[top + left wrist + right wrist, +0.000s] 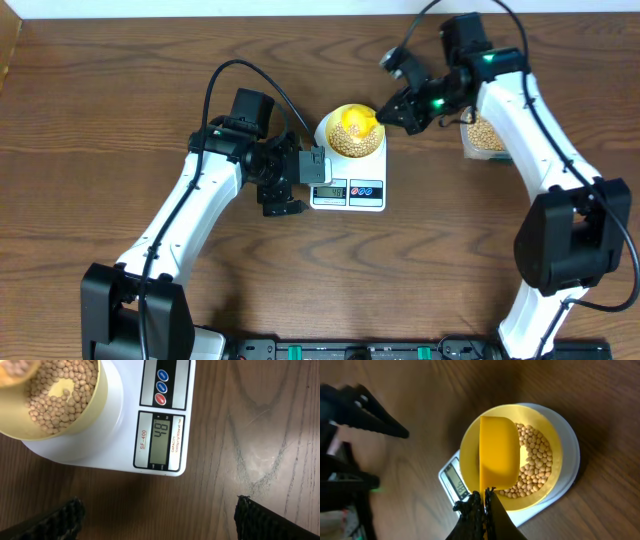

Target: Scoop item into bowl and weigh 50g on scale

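Note:
The pale-yellow bowl (333, 138) stands on the white scale (348, 192) and holds many tan beans (350, 142). The right gripper (395, 108) is shut on the handle of a bright yellow scoop (497, 457), whose cup hangs over the bowl (470, 445) above the beans (535, 465). The jaws of the right gripper (485, 497) are pressed on the thin handle. The left gripper (297, 178) stands open and empty on the scale's left. In the left wrist view its fingers (60, 517) spread wide over bare wood, with the scale (130, 420) ahead and its display (160, 440) reading 48.
A clear tub (482, 135) with more beans sits on the table at the right, partly under the right arm. The left arm's dark fingers (365, 417) show at the left of the right wrist view. Both arm bases stand along the near table edge.

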`<control>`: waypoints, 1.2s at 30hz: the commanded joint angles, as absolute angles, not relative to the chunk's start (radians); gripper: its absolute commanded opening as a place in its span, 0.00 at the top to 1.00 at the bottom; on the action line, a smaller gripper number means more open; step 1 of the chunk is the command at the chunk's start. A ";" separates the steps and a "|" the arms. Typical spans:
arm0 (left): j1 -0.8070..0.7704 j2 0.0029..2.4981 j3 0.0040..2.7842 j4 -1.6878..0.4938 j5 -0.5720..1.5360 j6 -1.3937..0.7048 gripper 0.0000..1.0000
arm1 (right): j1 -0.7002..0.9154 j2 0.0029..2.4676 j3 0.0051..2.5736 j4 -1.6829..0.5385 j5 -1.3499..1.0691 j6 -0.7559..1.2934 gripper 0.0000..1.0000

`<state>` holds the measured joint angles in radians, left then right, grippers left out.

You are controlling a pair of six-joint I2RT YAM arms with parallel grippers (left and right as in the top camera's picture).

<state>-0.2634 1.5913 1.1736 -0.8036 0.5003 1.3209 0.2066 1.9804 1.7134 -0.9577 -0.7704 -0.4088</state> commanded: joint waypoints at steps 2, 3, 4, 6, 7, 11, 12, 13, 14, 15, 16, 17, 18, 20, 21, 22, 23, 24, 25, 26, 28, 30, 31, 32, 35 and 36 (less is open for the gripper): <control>-0.258 1.581 1.171 -0.805 0.523 1.324 0.03 | 0.183 1.981 1.707 -0.958 -0.875 -0.397 0.99; -0.258 1.581 1.171 -0.805 0.523 1.324 0.03 | 0.183 1.981 1.707 -0.955 -0.875 -0.397 0.99; -0.258 1.581 1.171 -0.805 0.523 1.324 0.02 | 0.183 1.981 1.707 -0.953 -0.875 -0.397 0.99; -0.258 1.581 1.171 -0.805 0.523 1.324 0.02 | 0.183 1.981 1.707 -0.945 -0.875 -0.397 0.99; -0.258 1.581 1.171 -0.805 0.523 1.324 0.03 | 0.183 1.980 1.707 -0.942 -0.875 -0.397 0.99; -0.258 1.581 1.171 -0.805 0.523 1.324 0.02 | 0.181 1.980 1.717 -0.942 -0.875 -0.397 0.99; -0.258 1.581 1.171 -0.805 0.523 1.324 0.02 | 0.181 1.980 1.722 -0.942 -0.875 -0.397 0.99; -0.258 1.581 1.171 -0.806 0.523 1.324 0.03 | 0.179 1.977 1.736 -0.942 -0.875 -0.398 0.99; -0.258 1.581 1.171 -0.805 0.523 1.324 0.02 | 0.178 1.972 1.742 -0.942 -0.874 -0.398 0.99; -0.258 1.581 1.171 -0.805 0.523 1.324 0.03 | 0.177 1.967 1.747 -0.942 -0.874 -0.398 0.99; -0.258 1.581 1.171 -0.805 0.523 1.324 0.02 | 0.174 1.961 1.754 -0.942 -0.873 -0.402 0.99; -0.258 1.581 1.171 -0.805 0.523 1.324 0.02 | 0.171 1.954 1.757 -0.942 -0.873 -0.410 0.99; -0.258 1.581 1.171 -0.805 0.524 1.324 0.02 | 0.168 1.944 1.760 -0.942 -0.872 -0.428 0.99; -0.258 1.581 1.171 -0.805 0.523 1.324 0.02 | 0.164 1.931 1.760 -0.940 -0.863 -0.452 0.99; -0.258 1.581 1.171 -0.805 0.523 1.324 0.02 | 0.162 1.925 1.760 -0.939 -0.859 -0.463 0.99; -0.258 1.581 1.171 -0.805 0.523 1.324 0.02 | 0.161 1.922 1.760 -0.937 -0.849 -0.474 0.99; -0.258 1.581 1.171 -0.805 0.523 1.324 0.03 | 0.161 1.921 1.760 -0.933 -0.841 -0.477 0.99; -0.258 1.581 1.171 -0.805 0.523 1.324 0.03 | 0.161 1.921 1.760 -0.929 -0.836 -0.477 0.99; -0.258 1.581 1.171 -0.805 0.523 1.324 0.03 | 0.161 1.921 1.760 -0.926 -0.837 -0.477 0.99; -0.258 1.580 1.171 -0.805 0.523 1.324 0.03 | 0.161 1.921 1.760 -0.923 -0.837 -0.477 0.99; -0.258 1.581 1.171 -0.805 0.523 1.324 0.03 | 0.161 1.921 1.760 -0.916 -0.837 -0.477 0.99; -0.258 1.581 1.171 -0.805 0.524 1.324 0.03 | 0.161 1.921 1.760 -0.908 -0.836 -0.489 0.99; -0.258 1.581 1.171 -0.805 0.523 1.324 0.03 | 0.161 1.921 1.760 -0.909 -0.836 -0.508 0.99; -0.258 1.581 1.171 -0.805 0.523 1.324 0.03 | 0.161 1.921 1.760 -0.909 -0.836 -0.521 0.99; -0.258 1.581 1.171 -0.805 0.523 1.324 0.02 | 0.161 1.921 1.760 -0.909 -0.836 -0.533 0.99; -0.258 1.581 1.171 -0.805 0.523 1.324 0.03 | 0.161 1.921 1.760 -0.908 -0.836 -0.533 0.99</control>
<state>-0.2634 1.5913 1.1736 -0.8036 0.5003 1.3209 0.1658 1.9507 1.7363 -0.9115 -0.8295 -0.4915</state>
